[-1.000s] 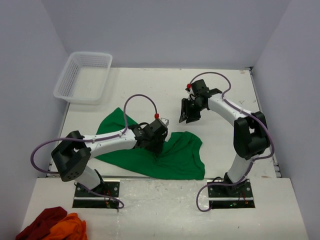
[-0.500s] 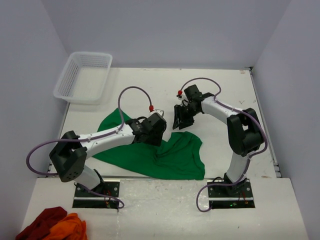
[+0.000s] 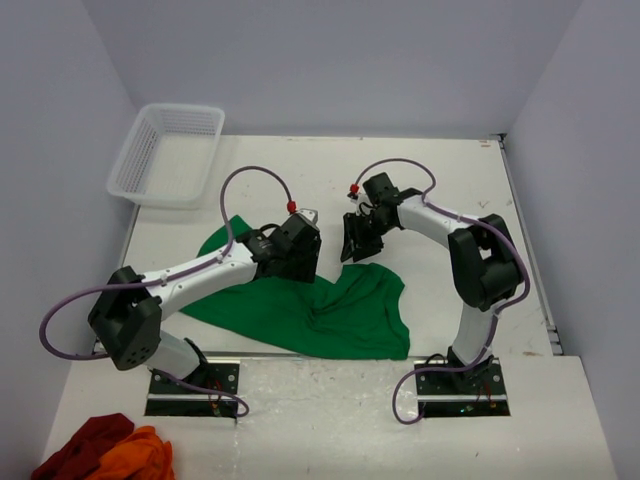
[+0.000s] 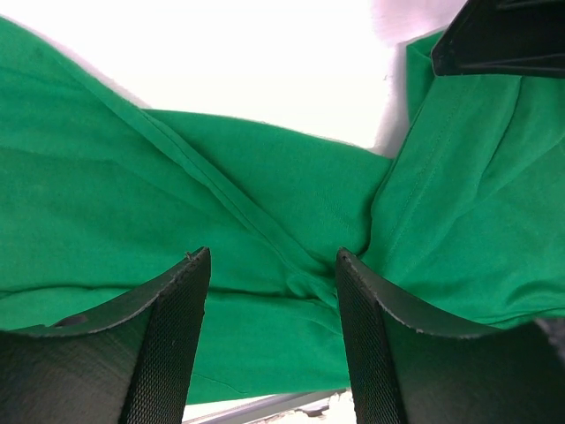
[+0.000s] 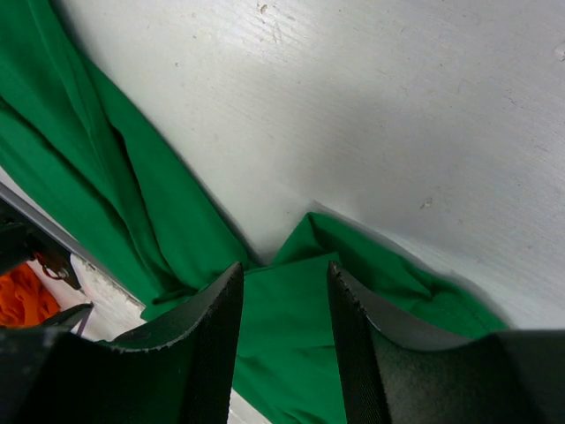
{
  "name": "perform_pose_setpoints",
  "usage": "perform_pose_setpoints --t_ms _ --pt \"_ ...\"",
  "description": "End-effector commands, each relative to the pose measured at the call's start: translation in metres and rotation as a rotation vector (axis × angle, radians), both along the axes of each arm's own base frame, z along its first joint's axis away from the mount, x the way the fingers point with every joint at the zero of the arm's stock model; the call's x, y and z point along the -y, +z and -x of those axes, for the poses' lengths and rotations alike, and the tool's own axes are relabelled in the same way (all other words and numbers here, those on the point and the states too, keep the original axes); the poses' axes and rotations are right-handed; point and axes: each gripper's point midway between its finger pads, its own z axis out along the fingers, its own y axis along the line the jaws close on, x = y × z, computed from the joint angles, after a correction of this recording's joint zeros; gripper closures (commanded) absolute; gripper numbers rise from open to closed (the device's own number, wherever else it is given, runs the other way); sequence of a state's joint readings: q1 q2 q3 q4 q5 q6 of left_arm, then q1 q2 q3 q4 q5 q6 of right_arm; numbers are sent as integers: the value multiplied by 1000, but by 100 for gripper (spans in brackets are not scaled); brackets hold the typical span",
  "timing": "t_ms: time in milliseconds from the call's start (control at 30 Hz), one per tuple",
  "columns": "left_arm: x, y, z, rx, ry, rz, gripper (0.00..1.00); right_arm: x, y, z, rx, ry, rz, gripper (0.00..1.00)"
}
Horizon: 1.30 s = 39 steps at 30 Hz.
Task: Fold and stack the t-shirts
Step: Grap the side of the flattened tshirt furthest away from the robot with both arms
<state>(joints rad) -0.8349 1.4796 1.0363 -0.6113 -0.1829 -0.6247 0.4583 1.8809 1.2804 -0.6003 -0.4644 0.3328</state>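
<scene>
One green t-shirt (image 3: 340, 310) lies crumpled on the near middle of the table (image 3: 300, 170). Two grippers hang over its far edge, the left gripper (image 4: 272, 258) and the right gripper (image 5: 284, 269), both with fingers spread apart. One white basket (image 3: 135, 165) sits far left. One red cloth (image 3: 95, 438) and one orange cloth (image 3: 142, 455) lie near left
</scene>
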Motion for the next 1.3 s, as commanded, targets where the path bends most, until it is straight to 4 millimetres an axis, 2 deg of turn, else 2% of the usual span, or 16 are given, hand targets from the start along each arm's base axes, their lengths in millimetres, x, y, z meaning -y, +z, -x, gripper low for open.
perform_pose_setpoints --t_ms 0,300,433,533,567,667,700,900,1133,1267 --pt "6 27 -10 52 -21 60 39 -4 -9 4 -17 15 -14 56" --pt "0 34 -12 56 -21 74 39 -5 -26 16 -58 16 1 57" --pt "1 32 -13 51 -26 78 39 -8 -26 17 -57 19 0 62" --pt "-1 29 -12 48 -26 74 38 -9 -26 18 -61 26 2 75" --pt "0 28 -12 48 -28 75 38 -9 -26 19 -62 27 3 83" --pt "-2 24 -12 41 -27 72 38 -9 -24 19 -49 28 14 100" --pt "-2 24 -12 41 -28 74 38 -9 -23 19 -47 28 18 100" --pt "1 15 -14 27 -33 69 38 -4 -6 4 31 12 76 100" --pt "-5 -9 -20 1 -10 31 38 4 33 -22 163 -11 128 100" --pt "-1 -18 -25 -21 -29 27 39 4 53 -25 198 -16 120 100"
